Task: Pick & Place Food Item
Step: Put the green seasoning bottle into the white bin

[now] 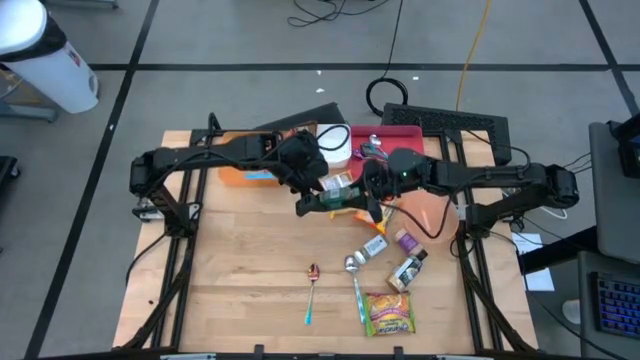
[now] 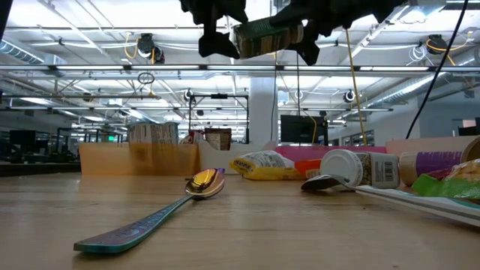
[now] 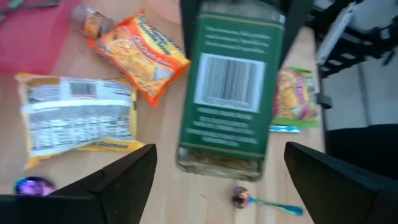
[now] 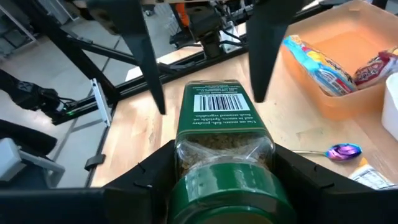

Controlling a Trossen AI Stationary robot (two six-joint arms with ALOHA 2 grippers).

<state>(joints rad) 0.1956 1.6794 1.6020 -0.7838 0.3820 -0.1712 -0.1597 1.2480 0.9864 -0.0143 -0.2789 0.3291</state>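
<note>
Both arms reach in level above mid-worktop (image 1: 230,270); right pincer (image 4: 221,168) clamps the green spice jar (image 3: 231,87) aloft by its lid, left pincer (image 3: 217,171) spread wide around its base, at nine o'clock.

Wood table (image 1: 230,290) w/ 3 spoons (image 1: 312,290), noodle pkts (image 1: 388,313), jars (image 1: 408,270), orange bin (image 1: 235,175).

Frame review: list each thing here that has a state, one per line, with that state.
Spice jar: lidded, lying level, held above the table.
Right gripper: shut on the jar's lid end.
Left gripper: open, fingers clear of the jar on both sides.
Orange bin: open-topped, snack packets inside.
Spoon: lying flat on the table.
White-capped bottle: on its side.
</note>
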